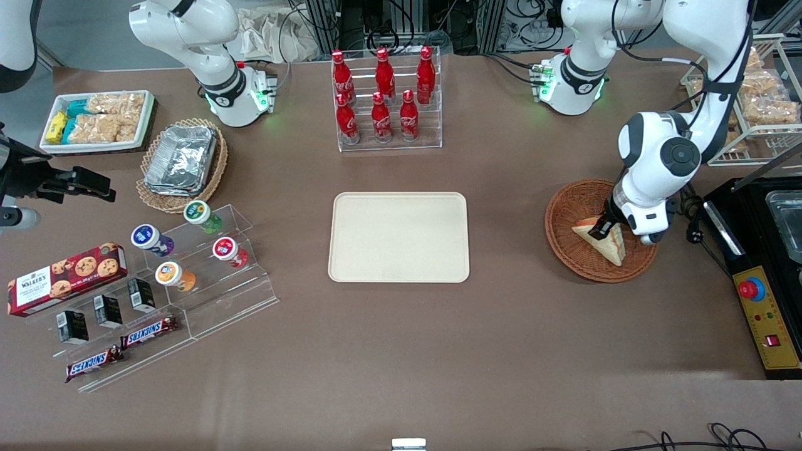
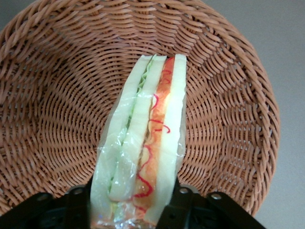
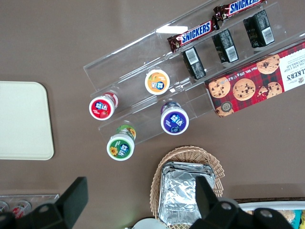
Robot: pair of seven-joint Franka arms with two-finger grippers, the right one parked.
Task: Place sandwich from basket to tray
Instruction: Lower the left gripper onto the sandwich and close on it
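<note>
Sandwich (image 2: 143, 138) wrapped in clear film, clamped between the closed fingers of the gripper (image 1: 606, 229), inside the woven basket (image 1: 567, 213), cream tray (image 1: 399, 237) well apart on the table (image 1: 401, 351).

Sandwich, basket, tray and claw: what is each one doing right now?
sandwich: wrapped in clear film, in the basket, gripped by the claw.
basket: holds only the sandwich.
tray: bare, nothing on it.
claw: down in the basket, shut on the sandwich.
</note>
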